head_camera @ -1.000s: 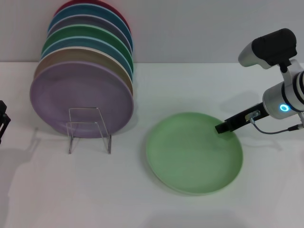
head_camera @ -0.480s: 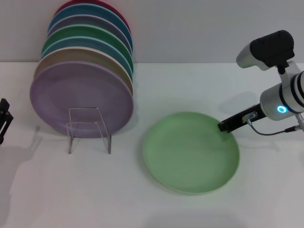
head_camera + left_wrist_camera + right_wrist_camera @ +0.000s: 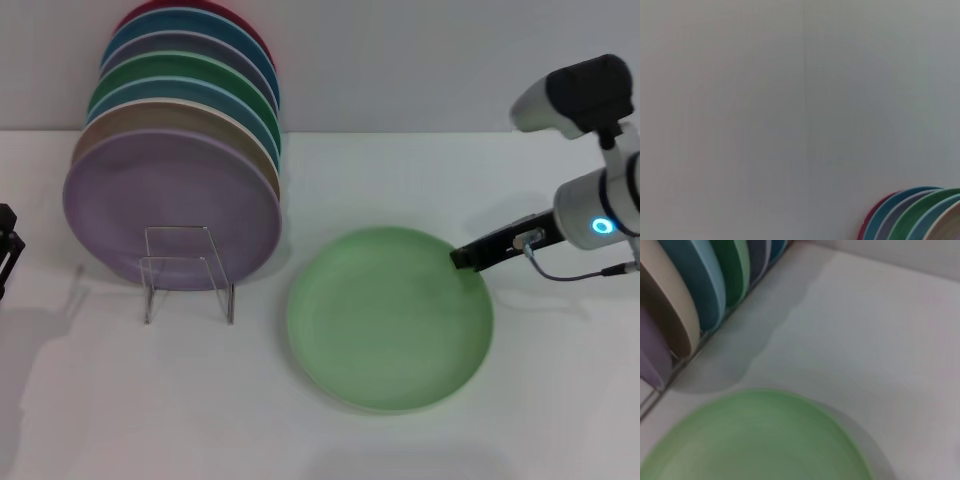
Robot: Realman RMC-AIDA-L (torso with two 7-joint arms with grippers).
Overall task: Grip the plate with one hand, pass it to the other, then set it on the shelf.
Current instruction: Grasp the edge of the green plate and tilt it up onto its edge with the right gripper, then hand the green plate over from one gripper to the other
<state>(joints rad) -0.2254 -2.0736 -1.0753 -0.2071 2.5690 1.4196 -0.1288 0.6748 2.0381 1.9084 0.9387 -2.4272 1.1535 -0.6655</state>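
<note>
The light-green plate (image 3: 385, 320) lies on the white table, right of centre; it also fills the lower part of the right wrist view (image 3: 755, 440). My right gripper (image 3: 462, 259), on the arm with the blue ring, reaches in from the right. Its black fingers are closed over the plate's right rim. My left gripper (image 3: 6, 245) shows only as a black sliver at the far left edge, well away from the plate.
A clear wire shelf rack (image 3: 187, 275) at the left holds several upright plates (image 3: 180, 120), with a purple plate (image 3: 165, 205) at the front. Their tops show in the left wrist view (image 3: 920, 215). A grey wall stands behind the table.
The light-green plate has shifted to the left on the table with my right gripper at its rim. The gripper's tip has moved slightly up and left. The left arm has stayed still.
</note>
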